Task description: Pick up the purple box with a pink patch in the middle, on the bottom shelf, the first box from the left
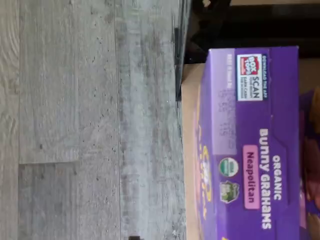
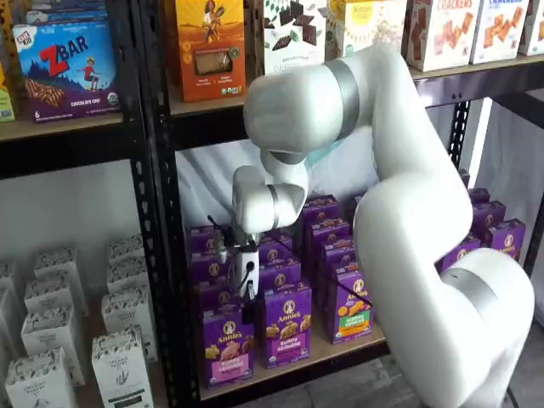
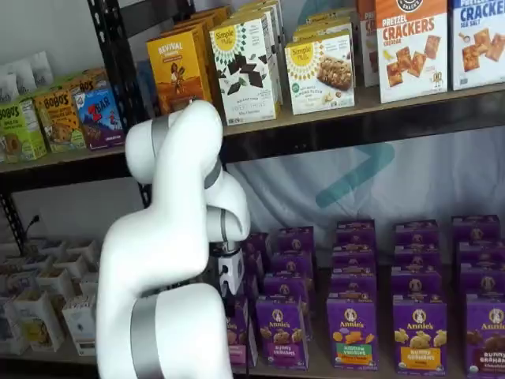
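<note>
While jaws (image 2: 247, 308) hover, purple box (image 2: 226, 342) sits directly beneath.

One white robot arm (image 2: 399, 212) reaches among rows of small purple cartons; three purple cartons (image 2: 286, 325) stand in the front row in a shelf view, one with a green-orange patch (image 2: 348, 316), on one tan wooden shelf board (image 2: 297, 361).

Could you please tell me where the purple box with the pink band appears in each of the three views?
Wrist view: the purple box fills the side away from the grey floor, its top panel reading Neapolitan.
Shelf view: front left carton, beneath the gripper.
Shelf view: mostly hidden behind the arm.
Shared landmark: the bottom shelf.
</note>
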Available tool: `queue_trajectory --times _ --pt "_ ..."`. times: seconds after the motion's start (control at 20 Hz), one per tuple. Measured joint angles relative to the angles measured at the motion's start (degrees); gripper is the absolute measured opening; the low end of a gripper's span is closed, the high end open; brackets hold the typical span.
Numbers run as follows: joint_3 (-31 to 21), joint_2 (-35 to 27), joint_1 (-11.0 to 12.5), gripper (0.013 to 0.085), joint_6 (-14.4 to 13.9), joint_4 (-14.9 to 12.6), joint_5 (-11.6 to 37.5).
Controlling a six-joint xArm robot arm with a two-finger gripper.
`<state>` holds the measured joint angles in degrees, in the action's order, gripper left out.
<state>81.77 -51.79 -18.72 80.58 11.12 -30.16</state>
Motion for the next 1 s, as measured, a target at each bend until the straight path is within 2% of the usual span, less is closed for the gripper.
queue_trajectory --times 0.5,1.0 --pt "5.69 -5.02 -0.38 0.0850 -4.05 -4.10 -2.34" --pt "8.86 -8.42 -0.62 0.0850 -5.24 -5.23 -1.80"
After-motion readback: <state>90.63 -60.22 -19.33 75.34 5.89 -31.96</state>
